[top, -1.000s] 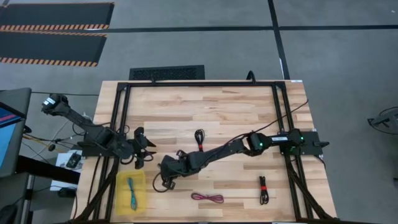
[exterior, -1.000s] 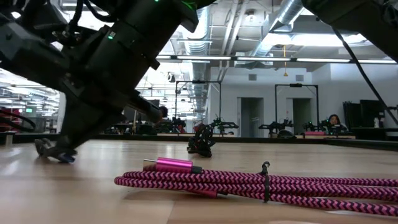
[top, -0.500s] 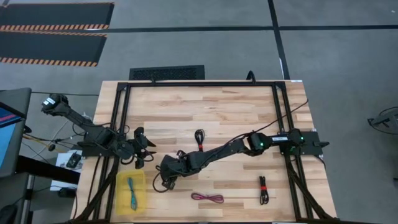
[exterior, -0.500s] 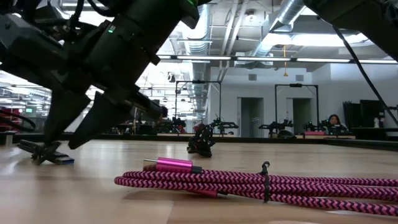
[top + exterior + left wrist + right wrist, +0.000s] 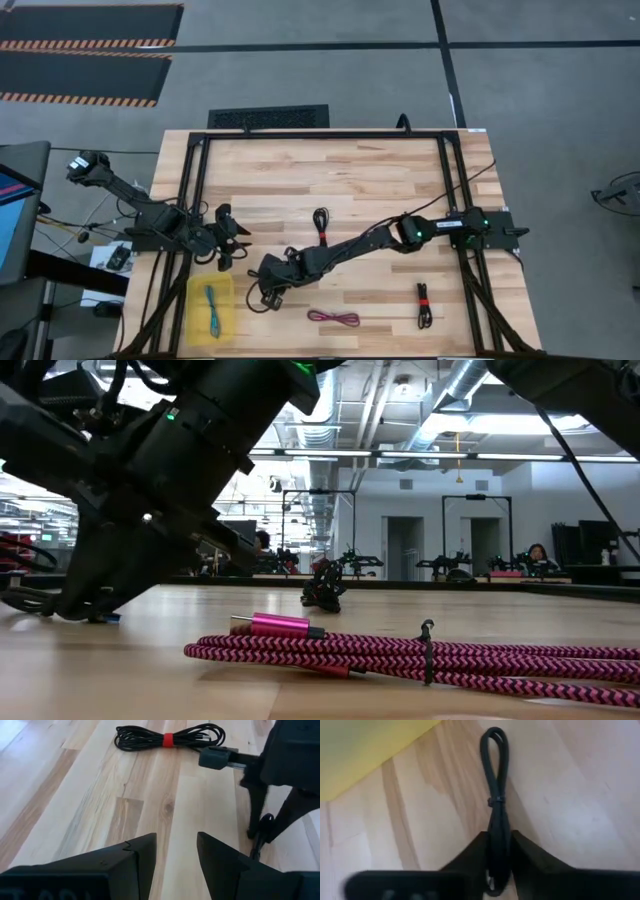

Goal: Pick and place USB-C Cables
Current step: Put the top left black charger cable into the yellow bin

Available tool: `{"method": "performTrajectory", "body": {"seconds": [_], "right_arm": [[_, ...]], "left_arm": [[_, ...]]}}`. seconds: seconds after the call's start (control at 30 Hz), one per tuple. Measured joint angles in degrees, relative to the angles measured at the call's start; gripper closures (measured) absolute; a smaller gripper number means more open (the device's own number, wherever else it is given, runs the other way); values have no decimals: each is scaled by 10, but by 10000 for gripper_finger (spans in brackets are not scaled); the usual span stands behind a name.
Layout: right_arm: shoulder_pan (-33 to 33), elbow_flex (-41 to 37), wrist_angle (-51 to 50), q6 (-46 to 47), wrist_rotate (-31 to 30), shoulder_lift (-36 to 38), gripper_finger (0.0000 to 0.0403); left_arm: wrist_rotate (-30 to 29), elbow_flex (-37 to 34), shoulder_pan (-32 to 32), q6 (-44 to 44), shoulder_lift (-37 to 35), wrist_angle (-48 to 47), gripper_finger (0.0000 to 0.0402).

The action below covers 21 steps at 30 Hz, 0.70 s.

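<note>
On the counter (image 5: 350,175), one cable (image 5: 320,222) is placed at center; a tray (image 5: 227,300) at 8 o'clock; two cables (image 5: 333,318) (image 5: 424,303) at 5 o'clock.

Wooden table (image 5: 380,175): cables (image 5: 333,318), yellow tray (image 5: 197,290)

Right gripper (image 5: 266,295) clamped low; left gripper (image 5: 240,241) parted.

Both arms (image 5: 340,248) were matte black, chunky jointed segments. Little green status lights glowed back up the arm from the right gripper (image 5: 268,293). Its fingers (image 5: 470,857) were plain dark wedges.
</note>
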State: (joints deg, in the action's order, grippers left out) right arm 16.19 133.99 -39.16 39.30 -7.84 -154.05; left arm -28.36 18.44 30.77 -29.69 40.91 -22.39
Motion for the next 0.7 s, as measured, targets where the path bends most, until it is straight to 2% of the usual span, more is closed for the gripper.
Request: {"method": "performTrajectory", "body": {"seconds": [0.07, 0.1, 0.3, 0.4, 0.53, 0.7], "right_arm": [[0, -1, 0, -10, -14, 12, 371], [1, -2, 2, -20, -24, 19, 373], [8, -8, 17, -21, -151, 55, 356], [12, -4, -1, 25, -250, 80, 356], [24, -6, -75, 103, -382, 84, 363], [29, -5, -91, 145, -458, 86, 361]], "left_arm": [[0, 0, 0, 2, 0, 0, 270], [0, 0, 0, 4, 0, 0, 270], [9, 0, 0, 15, 0, 12, 269], [7, 0, 0, 15, -1, 16, 269], [5, 1, 1, 13, 0, 23, 269], [-15, 1, 1, 11, 0, 52, 269]]}}
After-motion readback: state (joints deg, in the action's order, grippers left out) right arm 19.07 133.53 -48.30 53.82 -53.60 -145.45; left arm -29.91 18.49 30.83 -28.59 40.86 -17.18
